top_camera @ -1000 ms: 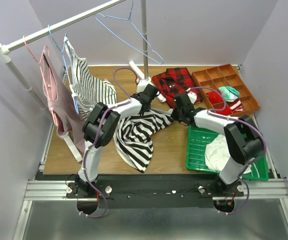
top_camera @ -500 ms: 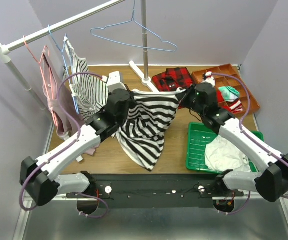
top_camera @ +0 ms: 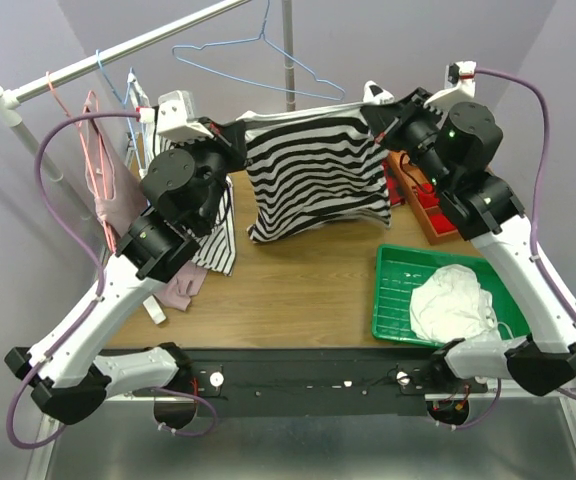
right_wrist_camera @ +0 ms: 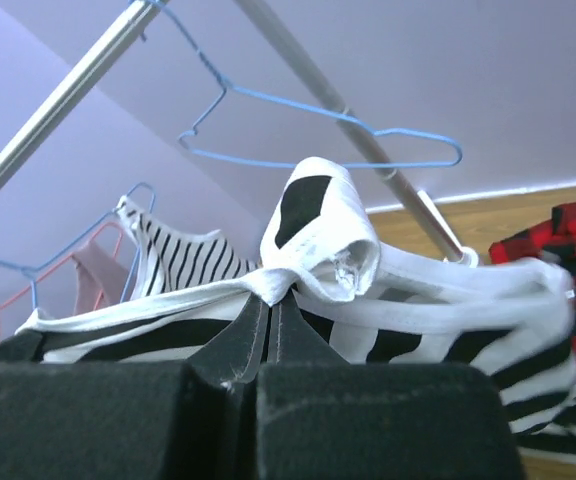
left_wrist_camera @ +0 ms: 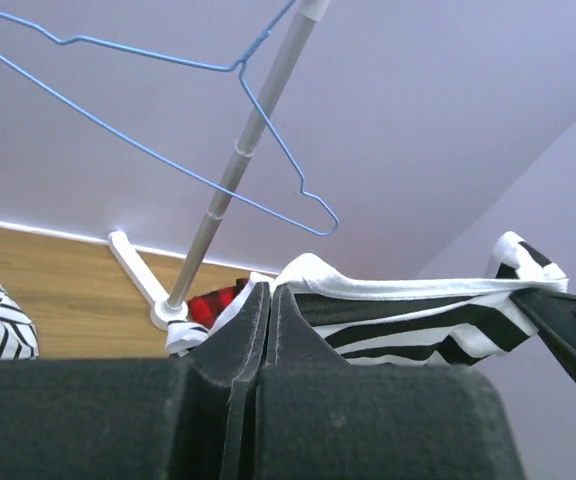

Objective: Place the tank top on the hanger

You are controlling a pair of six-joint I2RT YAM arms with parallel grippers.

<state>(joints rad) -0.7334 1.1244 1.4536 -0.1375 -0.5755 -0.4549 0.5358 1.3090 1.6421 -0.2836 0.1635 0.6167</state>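
The tank top, with wide black-and-white stripes, hangs stretched in the air between both grippers, high above the table. My left gripper is shut on its left shoulder strap. My right gripper is shut on its right shoulder strap. The light-blue hanger hangs by its hook from the rail just behind and above the top. It also shows in the left wrist view and in the right wrist view.
A finer-striped top and a pink top hang on the rack at left. The rack's upright pole stands behind the hanger. A green tray holds a white cloth. An orange tray sits at right.
Both arms have lifted the tank top from low over the table to high in the air, spread wide just below the blue hanger. The hanger has swung a little.
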